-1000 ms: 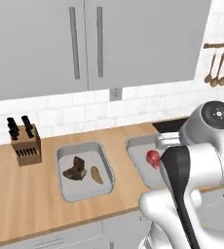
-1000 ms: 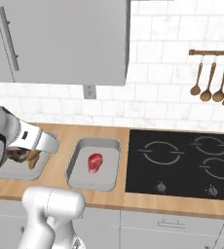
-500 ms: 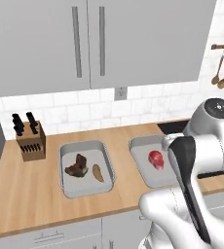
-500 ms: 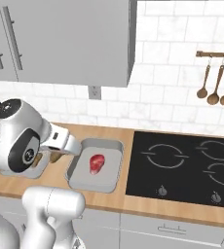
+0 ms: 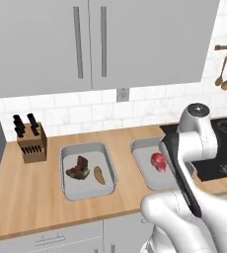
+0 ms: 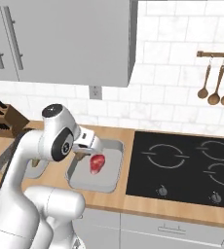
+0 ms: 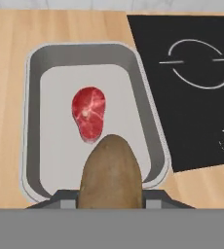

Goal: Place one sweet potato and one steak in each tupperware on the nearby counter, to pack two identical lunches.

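Sweet potato (image 7: 111, 171) in gripper (image 7: 111, 194) hangs above steak (image 7: 88, 112); left base view hides it.

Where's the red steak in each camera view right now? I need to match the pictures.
Left base view: the red steak is right of centre, in the right tupperware, beside the arm.
Right base view: left of centre, in the tupperware next to the black stovetop.
Hand view: upper left of centre, above the held sweet potato.
Shared landmark: the stovetop.

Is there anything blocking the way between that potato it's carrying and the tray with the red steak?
Nothing visible does. The sweet potato hangs in the shut jaws over the near end of the tray, and bare floor lies beside the steak.
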### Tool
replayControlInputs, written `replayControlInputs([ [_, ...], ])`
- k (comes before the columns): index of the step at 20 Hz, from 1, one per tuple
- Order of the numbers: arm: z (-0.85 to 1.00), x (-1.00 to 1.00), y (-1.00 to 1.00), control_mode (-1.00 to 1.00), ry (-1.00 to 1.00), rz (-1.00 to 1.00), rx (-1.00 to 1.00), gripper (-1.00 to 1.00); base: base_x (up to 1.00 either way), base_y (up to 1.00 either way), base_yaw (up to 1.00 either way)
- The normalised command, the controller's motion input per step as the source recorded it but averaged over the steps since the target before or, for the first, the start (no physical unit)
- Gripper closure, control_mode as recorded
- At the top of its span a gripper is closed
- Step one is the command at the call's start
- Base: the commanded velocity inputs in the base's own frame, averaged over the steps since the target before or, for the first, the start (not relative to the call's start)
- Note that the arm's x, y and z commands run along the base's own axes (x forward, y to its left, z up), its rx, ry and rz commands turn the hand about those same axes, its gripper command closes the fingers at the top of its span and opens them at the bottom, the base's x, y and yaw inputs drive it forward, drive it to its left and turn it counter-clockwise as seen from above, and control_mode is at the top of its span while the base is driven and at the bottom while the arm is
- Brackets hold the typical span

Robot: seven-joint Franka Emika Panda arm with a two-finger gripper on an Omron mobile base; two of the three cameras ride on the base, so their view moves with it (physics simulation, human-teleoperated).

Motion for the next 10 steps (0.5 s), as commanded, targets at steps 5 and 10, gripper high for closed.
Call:
replayControlInputs([
  [5,-0.46,0.65,-0.32,-1.00,0.06,0.00,0.00,1.00,0.00,0.00,0.00],
  [10,-0.34,0.53,-0.27,-1.00,0.01,0.00,0.00,1.00,0.00,0.00,0.00],
])
